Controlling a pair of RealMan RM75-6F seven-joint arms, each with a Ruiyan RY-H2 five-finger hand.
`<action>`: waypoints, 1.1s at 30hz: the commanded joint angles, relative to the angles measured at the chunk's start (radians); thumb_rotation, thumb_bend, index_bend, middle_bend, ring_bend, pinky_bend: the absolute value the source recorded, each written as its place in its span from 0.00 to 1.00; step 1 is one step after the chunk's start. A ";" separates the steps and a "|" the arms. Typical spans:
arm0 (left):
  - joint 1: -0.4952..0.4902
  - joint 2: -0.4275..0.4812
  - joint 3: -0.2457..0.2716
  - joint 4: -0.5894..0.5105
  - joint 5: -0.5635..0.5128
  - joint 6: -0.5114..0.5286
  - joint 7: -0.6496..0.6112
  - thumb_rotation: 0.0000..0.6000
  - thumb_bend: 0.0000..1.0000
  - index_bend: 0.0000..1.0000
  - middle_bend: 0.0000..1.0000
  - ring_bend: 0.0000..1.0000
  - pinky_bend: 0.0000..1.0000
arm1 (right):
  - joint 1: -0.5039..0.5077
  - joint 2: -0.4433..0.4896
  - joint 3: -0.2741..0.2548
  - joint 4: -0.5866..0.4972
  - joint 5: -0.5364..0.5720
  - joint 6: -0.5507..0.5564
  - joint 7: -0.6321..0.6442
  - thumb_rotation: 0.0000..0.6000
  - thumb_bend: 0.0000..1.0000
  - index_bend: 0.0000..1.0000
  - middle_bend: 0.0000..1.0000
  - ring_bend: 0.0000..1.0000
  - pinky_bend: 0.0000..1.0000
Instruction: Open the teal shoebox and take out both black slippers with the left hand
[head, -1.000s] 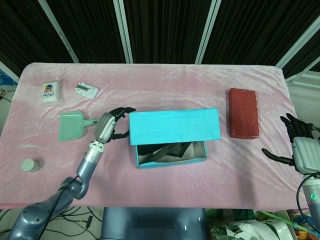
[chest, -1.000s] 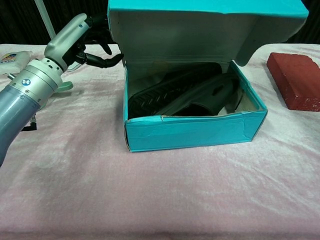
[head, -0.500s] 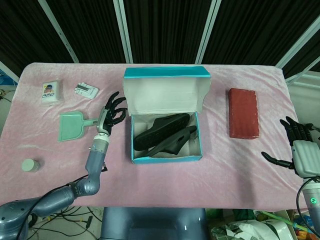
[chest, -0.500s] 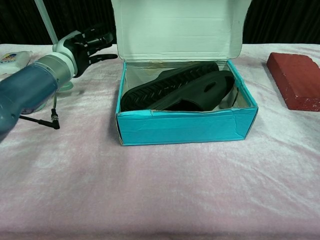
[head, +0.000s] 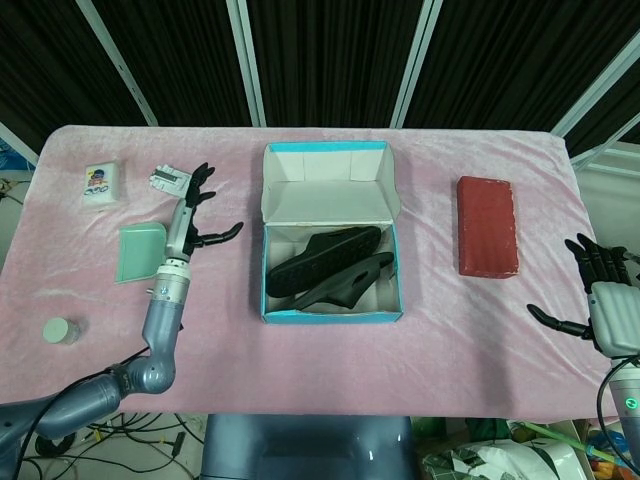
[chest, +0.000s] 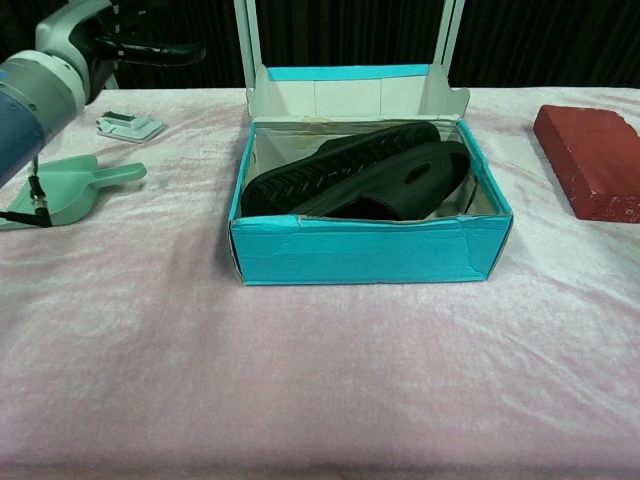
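The teal shoebox (head: 330, 316) (chest: 370, 250) stands mid-table with its lid (head: 328, 185) (chest: 350, 95) folded back flat behind it. Two black slippers (head: 330, 268) (chest: 355, 175) lie inside, overlapping, soles partly showing. My left hand (head: 193, 205) (chest: 120, 40) hovers left of the box above the table, fingers spread, holding nothing. My right hand (head: 600, 290) is at the table's right edge, fingers apart and empty; the chest view does not show it.
A green dustpan (head: 140, 252) (chest: 70, 185) lies under my left forearm. A small white packet (head: 172, 180) (chest: 130, 126) and a flat pale-grey plastic gadget sit far left. A grey cap (head: 59, 331) is front left. A red brick (head: 487, 226) (chest: 590, 160) lies right of the box.
The lid swung from over the box to fully folded back. My left hand let go of it and drew away to the left and up. The right hand barely moved.
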 joint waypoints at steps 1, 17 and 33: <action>0.042 0.066 0.083 -0.035 0.115 0.138 0.213 1.00 0.18 0.03 0.14 0.03 0.20 | 0.001 -0.001 0.000 0.001 -0.001 -0.002 0.000 0.29 0.00 0.00 0.00 0.00 0.05; -0.090 0.091 0.122 -0.292 -0.035 -0.005 0.887 1.00 0.19 0.17 0.28 0.20 0.39 | -0.007 -0.013 -0.018 0.000 -0.037 0.014 -0.006 0.29 0.00 0.00 0.00 0.00 0.05; -0.250 -0.136 0.040 -0.150 -0.307 -0.031 1.066 1.00 0.18 0.17 0.28 0.21 0.43 | -0.034 -0.020 -0.035 0.040 -0.055 0.035 0.047 0.29 0.00 0.00 0.00 0.00 0.05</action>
